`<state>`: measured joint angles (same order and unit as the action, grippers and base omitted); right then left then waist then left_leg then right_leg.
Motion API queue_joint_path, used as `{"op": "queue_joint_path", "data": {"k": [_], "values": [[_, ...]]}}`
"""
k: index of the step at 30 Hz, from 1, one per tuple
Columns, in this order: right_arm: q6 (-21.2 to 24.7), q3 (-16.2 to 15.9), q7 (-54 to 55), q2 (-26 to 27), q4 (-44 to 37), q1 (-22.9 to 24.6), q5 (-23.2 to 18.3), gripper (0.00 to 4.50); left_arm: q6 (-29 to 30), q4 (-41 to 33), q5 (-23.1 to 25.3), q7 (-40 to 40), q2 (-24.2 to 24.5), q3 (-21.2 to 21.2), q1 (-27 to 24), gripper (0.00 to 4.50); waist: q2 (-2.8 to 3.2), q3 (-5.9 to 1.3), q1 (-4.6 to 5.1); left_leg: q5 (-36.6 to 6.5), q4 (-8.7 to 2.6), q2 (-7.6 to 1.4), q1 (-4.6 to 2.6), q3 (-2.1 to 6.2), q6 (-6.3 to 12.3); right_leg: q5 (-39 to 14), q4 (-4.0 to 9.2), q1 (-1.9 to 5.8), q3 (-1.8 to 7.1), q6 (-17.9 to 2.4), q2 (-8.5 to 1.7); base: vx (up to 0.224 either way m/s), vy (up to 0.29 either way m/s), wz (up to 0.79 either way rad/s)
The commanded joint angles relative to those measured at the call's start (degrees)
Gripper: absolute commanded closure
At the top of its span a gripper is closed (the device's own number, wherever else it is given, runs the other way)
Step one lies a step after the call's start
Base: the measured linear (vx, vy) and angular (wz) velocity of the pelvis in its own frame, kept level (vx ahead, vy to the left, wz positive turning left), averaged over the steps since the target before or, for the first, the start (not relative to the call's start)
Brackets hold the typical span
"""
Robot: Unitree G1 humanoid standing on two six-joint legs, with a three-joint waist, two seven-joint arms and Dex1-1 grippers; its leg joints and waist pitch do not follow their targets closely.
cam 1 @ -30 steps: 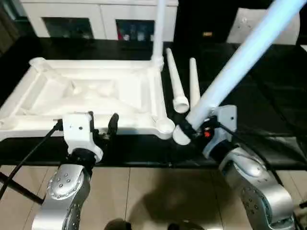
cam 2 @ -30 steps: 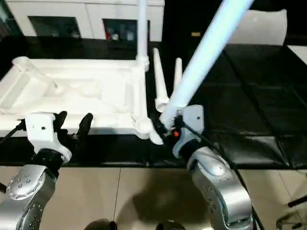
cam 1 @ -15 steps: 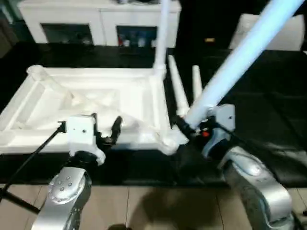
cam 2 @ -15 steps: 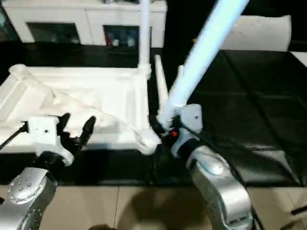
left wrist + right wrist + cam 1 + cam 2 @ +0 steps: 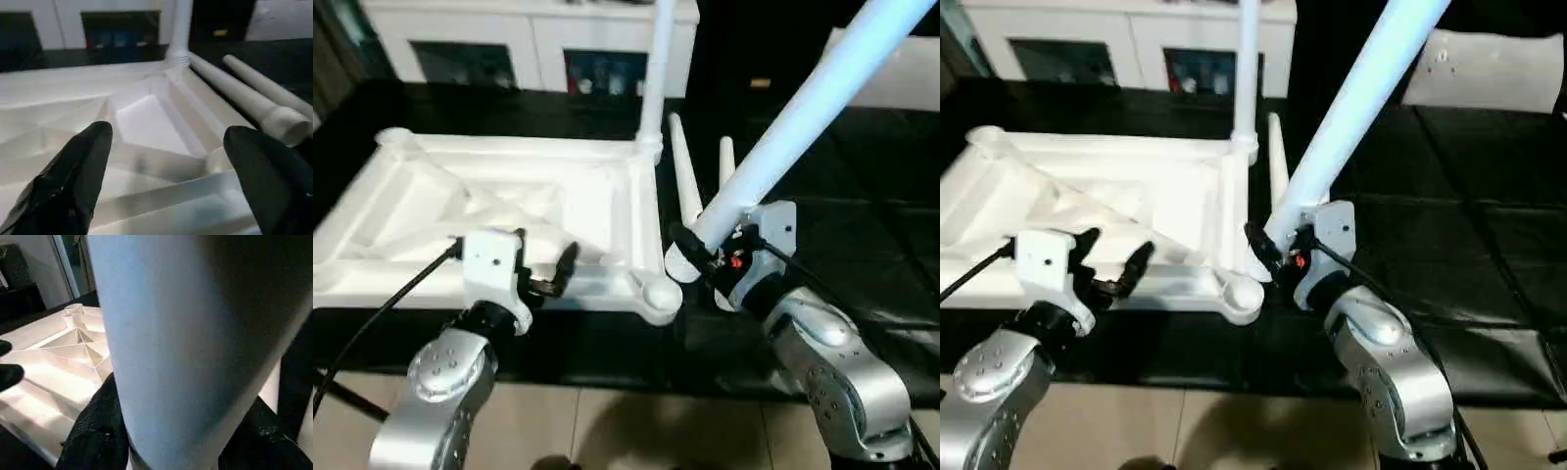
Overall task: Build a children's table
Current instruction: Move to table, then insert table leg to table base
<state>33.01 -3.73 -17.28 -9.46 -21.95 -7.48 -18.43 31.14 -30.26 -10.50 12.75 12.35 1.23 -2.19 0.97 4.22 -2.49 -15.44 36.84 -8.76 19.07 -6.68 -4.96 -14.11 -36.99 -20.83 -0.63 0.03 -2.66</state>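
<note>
Left eye view shows our right gripper point(image 5: 697, 257) pinching a long tapered white plastic leg point(image 5: 793, 119) near its thick end beside the upturned white tabletop's point(image 5: 431, 201) near-right corner socket point(image 5: 658, 295), our left gripper point(image 5: 540, 266) spread empty over the near rim; the leg looks light, stiff and smooth, so we judge this thick-end hold best.

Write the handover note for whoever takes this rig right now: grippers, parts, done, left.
Right gripper: shut on a leg, held slanted, its thick end just beside the near right corner socket of the tabletop.
Left gripper: open, empty, over the tabletop's near edge.
Tabletop lies underside up on the black surface.
Done: one leg stands upright in the far right corner.
Left: seat the held leg; fit the two loose legs lying right of the tabletop.
</note>
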Motion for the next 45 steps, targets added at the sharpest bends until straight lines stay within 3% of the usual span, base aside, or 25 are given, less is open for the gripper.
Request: {"op": "queue_joint_path", "data": {"k": [1,3,4,5,7,8,9,12,13,15,16,18,20,23,30,32,34,39,45], "values": [[-1.89,1.05,-1.32,-0.94,0.66,-1.17,-0.7,2.6,0.62,2.84,-0.58,4.31,2.55,1.45,3.17,0.13,0.1,-1.55,0.29,-15.95,-6.14,-2.66,-1.04,0.16,-1.28,-19.35,6.01,1.19,2.58,-8.82,-4.06,-0.103,-0.004,0.08],[-3.81,1.54,-3.03,-1.45,1.94,-1.87,-0.83,2.6,1.23,6.74,-1.56,10.73,6.91,3.11,7.27,0.13,0.33,-1.89,0.26,-14.47,-6.26,-2.5,-0.95,0.07,-0.98,-21.92,6.36,0.79,2.74,-6.95,-4.23,-0.099,-0.009,0.07],[-4.2,1.62,-3.42,-1.74,2.41,-2.09,-0.64,2.6,1.29,7.97,-1.77,13.21,8.62,3.84,8.53,0.13,0.13,-2.07,0.3,-12.26,-6.41,-2.51,-0.46,0.07,-0.58,-19.95,6.16,0.89,2.76,-6.73,-4.22,-0.085,-0.015,0.02],[-4.4,1.63,-3.59,-1.92,2.69,-2.23,-0.44,2.6,1.3,8.65,-1.91,14.69,9.62,4.27,9.24,0.13,0.31,-2.27,0.41,-10.81,-6.51,-2.76,0.1,0.1,-0.66,-16.8,5.76,1.18,2.53,-7.44,-4.29,-0.085,-0.015,0.02],[-5.55,1.7,-4.0,-2.21,3.42,-2.53,-0.04,2.6,0.77,10.14,-1.88,18.21,11.71,5.4,10.6,0.27,0.32,-2.23,0.53,-12.14,-6.6,-2.59,0.35,-0.02,-0.69,-17.57,5.76,1.01,2.5,-7.84,-4.26,-0.034,-0.003,-0.01],[-3.4,1.65,-5.43,-3.48,4.25,-3.24,-0.81,2.6,-0.52,13.5,-1.54,23.83,14.6,7.14,13.29,0.39,0.31,-2.31,0.62,-11.71,-6.71,-2.49,0.57,0.03,-0.54,-17.79,5.86,1.25,2.52,-7.78,-4.29,0.0,0.0,0.0],[-2.7,1.7,-6.41,-4.0,4.61,-3.51,-1.43,2.6,-1.45,15.35,-1.22,26.36,15.74,7.96,14.63,0.48,0.62,-2.8,0.48,-10.25,-6.44,-2.43,0.29,-0.07,-0.39,-15.54,5.61,1.01,2.55,-8.14,-4.15,0.0,0.0,0.0],[-3.05,1.71,-9.49,-5.48,5.68,-3.67,-2.51,2.6,-5.32,22.25,0.68,35.52,19.64,11.96,18.77,0.71,0.49,-3.21,0.28,-6.48,-6.25,-2.39,0.62,-0.29,0.8,-10.3,5.33,1.36,2.59,-9.53,-4.24,0.0,0.0,0.0],[-3.3,1.6,-10.19,-5.91,5.95,-3.6,-2.57,2.6,-5.74,23.85,0.98,37.34,20.27,12.85,19.69,0.71,0.31,-3.6,0.25,-2.81,-6.0,-2.45,0.92,-0.37,1.23,-4.99,4.78,1.72,2.5,-10.43,-4.26,0.0,0.0,0.0],[-3.66,1.45,-11.51,-6.48,6.46,-3.32,-2.87,2.6,-7.49,27.17,1.58,40.73,21.43,14.66,21.64,0.97,0.54,-4.12,0.14,1.7,-5.6,-2.37,1.07,-0.58,2.12,3.26,4.03,1.64,2.21,-12.13,-3.96,0.0,0.0,0.0],[-4.13,1.14,-12.75,-7.1,6.83,-3.05,-2.99,2.6,-8.66,30.78,2.01,43.15,21.91,16.07,23.99,0.97,0.63,-4.59,0.15,4.67,-5.27,-2.22,1.38,-0.69,2.75,8.62,3.48,1.95,2.09,-13.04,-3.88,0.0,0.0,0.0],[-4.23,0.84,-13.34,-7.39,6.74,-2.72,-3.16,2.6,-9.86,33.21,2.51,44.26,21.77,16.68,25.44,1.11,0.63,-4.71,0.07,6.17,-5.04,-2.19,1.62,-0.81,3.57,12.89,3.1,2.14,2.03,-14.3,-3.99,0.0,0.0,0.0],[-4.21,0.56,-13.82,-7.7,6.54,-2.33,-3.32,2.6,-12.29,39.61,3.22,46.93,20.88,17.89,29.02,1.36,0.45,-4.47,0.02,3.84,-5.24,-2.32,1.59,-1.01,3.93,9.72,3.58,2.01,1.93,-14.7,-4.06,0.0,0.0,0.0],[-4.16,0.72,-14.0,-7.86,6.45,-2.24,-3.53,2.6,-15.19,45.53,3.7,49.68,19.84,18.76,32.22,1.56,0.57,-4.45,-0.04,2.09,-5.39,-2.66,1.5,-1.04,3.08,6.54,3.72,2.09,2.04,-15.14,-4.35,0.0,0.0,0.0],[-4.35,1.23,-14.39,-8.33,5.69,-1.51,-3.37,2.6,-21.34,57.05,5.27,54.0,17.67,20.19,37.91,2.15,0.47,-4.49,-0.14,1.41,-5.43,-2.81,1.56,-1.15,2.37,5.12,3.89,2.28,2.16,-15.01,-4.55,0.0,0.0,0.0],[-4.39,1.45,-14.48,-8.6,5.44,-1.28,-3.11,2.6,-23.51,61.19,5.94,55.85,17.06,20.79,39.64,2.23,0.8,-4.46,-0.12,1.12,-5.4,-2.78,1.44,-1.17,2.2,4.73,3.98,2.18,2.22,-14.98,-4.53,0.0,0.0,0.0],[-4.4,1.52,-14.45,-8.69,5.39,-1.25,-3.06,2.6,-24.22,62.48,6.21,56.22,16.83,20.89,40.17,2.42,0.58,-4.49,-0.1,1.14,-5.41,-2.86,1.52,-1.14,2.14,5.37,3.95,2.32,2.21,-15.16,-4.57,0.0,0.0,0.0],[-4.23,1.64,-14.23,-9.07,4.79,-0.92,-3.29,2.6,-27.49,66.77,7.94,57.89,16.45,21.52,41.59,2.87,0.71,-4.45,-0.12,1.0,-5.43,-2.98,1.47,-1.12,2.25,6.51,3.9,2.3,2.22,-15.66,-4.65,0.0,0.0,0.0],[-4.07,1.41,-14.31,-9.34,4.33,-0.53,-3.42,2.6,-30.34,70.21,8.76,58.65,15.78,21.24,42.56,3.38,0.58,-4.28,-0.11,0.03,-5.58,-3.13,1.51,-1.11,2.1,4.78,4.07,2.32,2.24,-16.02,-4.79,0.0,0.0,0.0]]}}
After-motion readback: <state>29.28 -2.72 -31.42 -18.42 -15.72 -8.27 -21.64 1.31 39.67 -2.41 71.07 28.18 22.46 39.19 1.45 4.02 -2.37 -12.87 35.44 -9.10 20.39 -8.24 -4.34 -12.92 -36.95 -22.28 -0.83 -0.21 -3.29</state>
